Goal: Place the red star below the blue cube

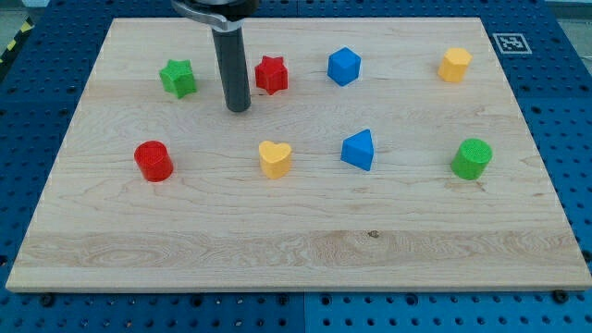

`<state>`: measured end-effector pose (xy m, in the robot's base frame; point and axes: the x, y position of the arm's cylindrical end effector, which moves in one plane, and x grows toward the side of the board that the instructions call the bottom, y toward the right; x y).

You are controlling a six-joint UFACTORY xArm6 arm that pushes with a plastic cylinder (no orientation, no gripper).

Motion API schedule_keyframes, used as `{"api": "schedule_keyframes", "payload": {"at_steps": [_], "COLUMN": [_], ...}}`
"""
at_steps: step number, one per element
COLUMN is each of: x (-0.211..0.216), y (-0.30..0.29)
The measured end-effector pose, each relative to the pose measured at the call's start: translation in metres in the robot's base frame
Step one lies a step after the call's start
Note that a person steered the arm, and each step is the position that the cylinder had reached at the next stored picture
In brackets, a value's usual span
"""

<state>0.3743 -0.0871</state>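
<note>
The red star point(271, 74) lies near the view's top, left of centre. The blue cube point(343, 67) lies just to its right, a short gap between them. My tip point(239, 107) rests on the board a little left of and below the red star, apart from it. The dark rod rises from the tip to the view's top edge.
A green star point(178, 78) lies left of the rod. A red cylinder point(154, 160), a yellow heart point(275, 158), a blue triangular block point(359, 150) and a green cylinder point(473, 158) form a lower row. A yellow block point(454, 65) lies top right. The wooden board point(296, 264) sits on a blue pegboard.
</note>
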Motion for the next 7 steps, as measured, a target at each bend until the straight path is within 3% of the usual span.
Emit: {"api": "schedule_keyframes", "payload": {"at_steps": [3,5,6,7], "x": [-0.074,0.029,0.034,0.02], "y": [-0.003,0.097,0.101,0.065]}}
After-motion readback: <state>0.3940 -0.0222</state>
